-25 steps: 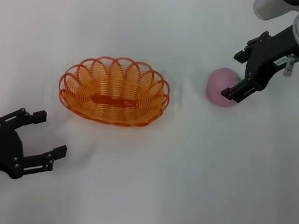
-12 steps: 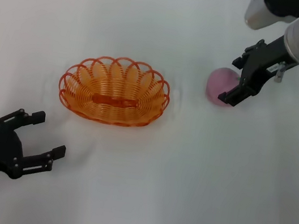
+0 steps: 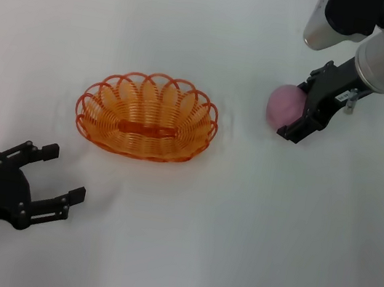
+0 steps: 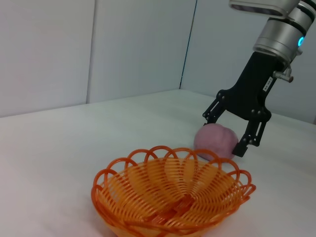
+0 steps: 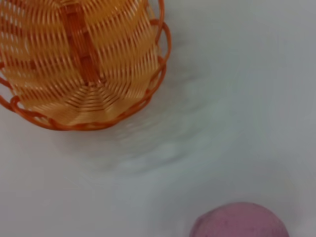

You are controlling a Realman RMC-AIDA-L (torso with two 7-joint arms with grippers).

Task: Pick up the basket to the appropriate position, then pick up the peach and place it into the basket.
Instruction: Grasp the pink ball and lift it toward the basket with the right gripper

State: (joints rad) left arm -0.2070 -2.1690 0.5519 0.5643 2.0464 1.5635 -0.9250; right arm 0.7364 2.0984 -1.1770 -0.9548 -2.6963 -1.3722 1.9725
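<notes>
You had open white tabletop between the oval orange wire basket and the round pink peach. Only the black right gripper, straddling the peach, blocked that side.

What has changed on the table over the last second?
The right end effector has swung in closer around the peach, its open fingers now straddling the fruit without lifting it. The peach, the basket and the left end effector, parked open near the robot, stayed where they were.
</notes>
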